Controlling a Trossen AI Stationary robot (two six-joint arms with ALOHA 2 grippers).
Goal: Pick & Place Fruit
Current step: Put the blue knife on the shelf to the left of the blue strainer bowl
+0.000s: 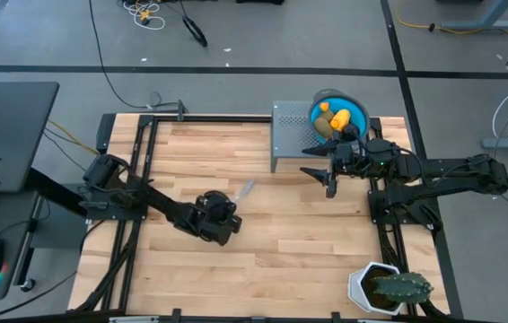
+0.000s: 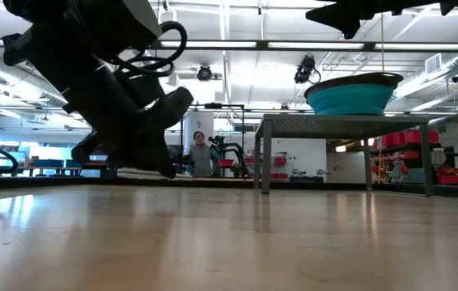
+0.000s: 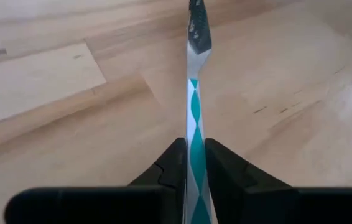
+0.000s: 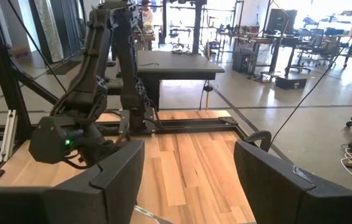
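Fruit (image 1: 337, 117) looks all in the bowl (image 1: 359, 111) already. Left end effector (image 3: 194, 163) pinches a knife (image 3: 194, 112); right end effector (image 4: 188, 171), spread, hangs beside the bowl.

Bright overhead lighting (ceiling strips glaring in the low view), soft shadows.

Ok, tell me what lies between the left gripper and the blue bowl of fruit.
In the high view, bare wooden table, then the grey metal stand carrying the blue bowl. The left gripper holds a knife.

Fruit (image 1: 336, 118) perhaps partly hidden by bowl (image 1: 358, 109) rim.
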